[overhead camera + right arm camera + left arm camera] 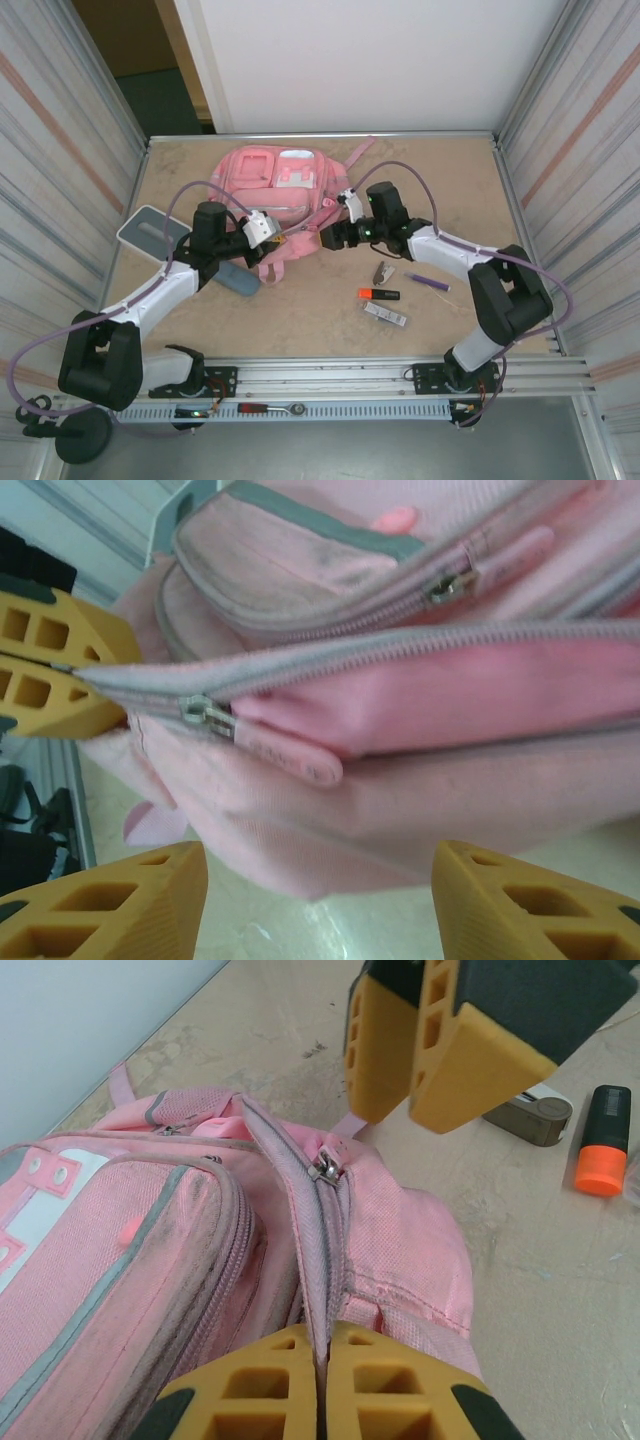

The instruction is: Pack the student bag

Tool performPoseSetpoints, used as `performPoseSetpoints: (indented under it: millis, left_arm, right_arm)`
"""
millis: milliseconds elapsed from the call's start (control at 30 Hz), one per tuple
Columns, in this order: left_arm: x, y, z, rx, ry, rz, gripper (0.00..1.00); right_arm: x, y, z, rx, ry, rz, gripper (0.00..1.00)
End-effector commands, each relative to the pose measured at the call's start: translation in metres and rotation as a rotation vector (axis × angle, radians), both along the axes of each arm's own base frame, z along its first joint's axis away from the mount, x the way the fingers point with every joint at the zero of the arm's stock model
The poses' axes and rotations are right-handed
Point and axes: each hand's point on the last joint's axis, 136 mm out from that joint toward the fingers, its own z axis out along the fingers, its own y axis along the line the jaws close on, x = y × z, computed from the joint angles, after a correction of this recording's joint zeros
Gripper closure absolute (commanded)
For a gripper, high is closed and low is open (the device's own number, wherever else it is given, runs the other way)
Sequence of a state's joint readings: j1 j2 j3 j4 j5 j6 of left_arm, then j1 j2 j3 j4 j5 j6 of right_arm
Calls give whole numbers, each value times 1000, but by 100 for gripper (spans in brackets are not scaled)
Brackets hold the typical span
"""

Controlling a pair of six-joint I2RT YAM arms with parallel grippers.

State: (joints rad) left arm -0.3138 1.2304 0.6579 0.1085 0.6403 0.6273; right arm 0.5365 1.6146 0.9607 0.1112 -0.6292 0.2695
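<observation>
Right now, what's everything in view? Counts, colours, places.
student bag: 1, pink, far centre of the table
flat case: 1, light grey, left of the bag
pouch: 1, blue-grey, under the left arm
highlighter: 1, orange and black, right of centre
pen: 1, purple, right of the highlighter
small item: 1, grey, just beyond the highlighter, kind unclear
bar: 1, silvery, nearer than the highlighter
tool: 1, red-handled, on the base rail
table: 1, beige
left gripper: 1, yellow fingers, shut on the bag's zip seam
right gripper: 1, yellow fingers, open, at the bag's near-right edge
</observation>
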Motion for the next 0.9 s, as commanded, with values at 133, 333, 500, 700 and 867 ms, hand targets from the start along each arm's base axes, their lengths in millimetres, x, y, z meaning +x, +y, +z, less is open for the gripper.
performPoseSetpoints:
  millis: [133, 333, 500, 700, 867]
  left_arm:
    - [-2, -13, 34, -75, -88, -71, 100]
    - [-2, -13, 35, -76, -89, -71, 100]
    - [-2, -13, 35, -74, -90, -72, 100]
    - [-2, -13, 34, -70, -89, -69, 100]
    - [-1, -13, 34, -68, -87, -68, 100]
  right_arm:
    - [6, 26, 13, 60, -1, 104, 40]
    - [0, 33, 7, 60, 22, 134, 46]
    - [-9, 32, 7, 69, 25, 154, 50]
    - [-17, 32, 7, 83, 34, 176, 55]
    - [-19, 32, 8, 94, 34, 187, 60]
